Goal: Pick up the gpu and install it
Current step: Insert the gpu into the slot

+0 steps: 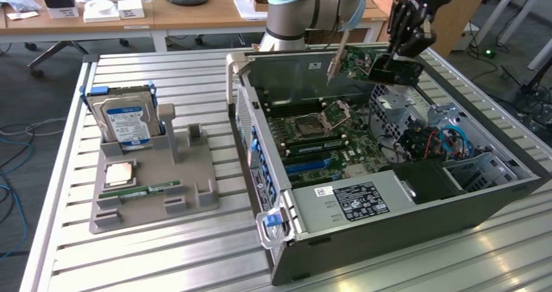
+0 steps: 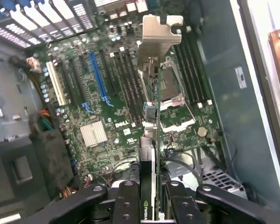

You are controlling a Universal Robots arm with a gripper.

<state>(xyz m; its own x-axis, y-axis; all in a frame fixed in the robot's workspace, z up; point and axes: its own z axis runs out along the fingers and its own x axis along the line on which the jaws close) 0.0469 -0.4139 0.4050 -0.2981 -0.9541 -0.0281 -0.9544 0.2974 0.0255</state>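
The gpu [image 1: 373,64], a green card with a black cooler and a silver end bracket, hangs in the air above the far side of the open computer case [image 1: 379,195]. My gripper [image 1: 399,54] is shut on it. In the wrist view the gpu [image 2: 151,140] runs edge-on between my fingers [image 2: 130,200], its silver bracket pointing away over the motherboard [image 2: 107,107]. The blue expansion slot [image 2: 98,77] lies off to one side of the card, well below it.
A grey holder [image 1: 147,176] on the slatted table at the exterior view's left carries a hard drive [image 1: 125,117], a processor [image 1: 118,172] and a memory stick [image 1: 142,192]. Cables and a drive cage [image 1: 440,143] fill the case's right part. Desks stand behind.
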